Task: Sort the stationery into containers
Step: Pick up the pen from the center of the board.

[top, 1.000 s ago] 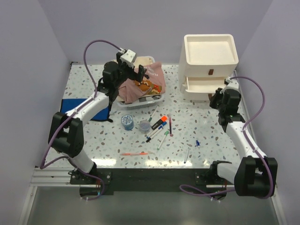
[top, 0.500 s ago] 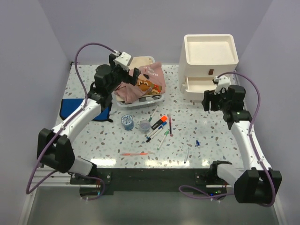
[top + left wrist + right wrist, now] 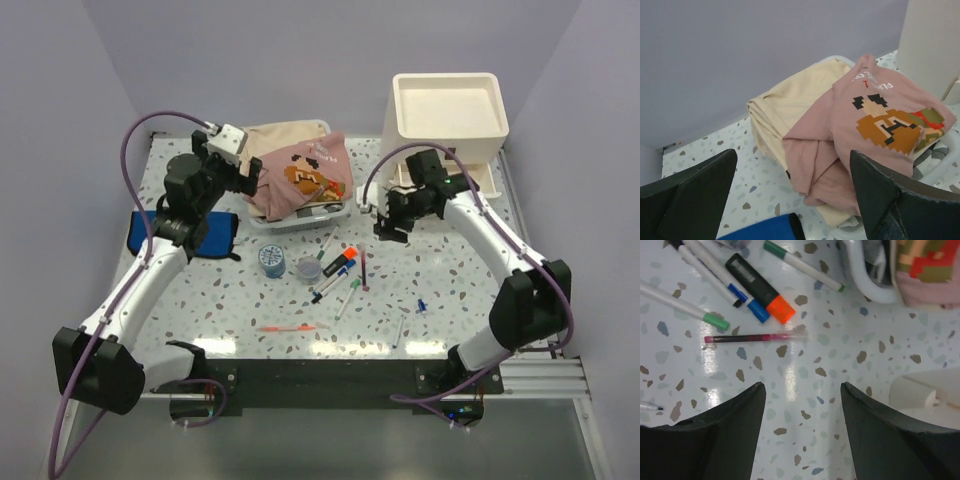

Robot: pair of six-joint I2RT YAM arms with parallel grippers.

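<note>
The stationery lies loose mid-table: a blue tape roll (image 3: 269, 259), a clear cup (image 3: 309, 268), a black marker with an orange cap (image 3: 342, 262) (image 3: 760, 288), several slim pens and an orange pen (image 3: 287, 328). The cream drawer unit (image 3: 447, 120) stands at the back right, its lower drawer pulled out. My right gripper (image 3: 386, 230) (image 3: 801, 387) hangs open over bare table, just right of a dark red pen (image 3: 755, 338), holding nothing. My left gripper (image 3: 258, 182) (image 3: 792, 400) is wide open and empty, beside the clothes.
A clear basket (image 3: 300, 222) with a pink shirt (image 3: 875, 120) and beige cloth (image 3: 790, 105) sits at the back centre. A blue cloth (image 3: 205, 235) lies at the left. A small blue item (image 3: 422, 307) and a white pen (image 3: 400, 330) lie toward the front right.
My right arm has swung left from the drawer unit toward the pens, and its jaws have opened. My left arm has drawn back leftward from the clothes basket, still open.
</note>
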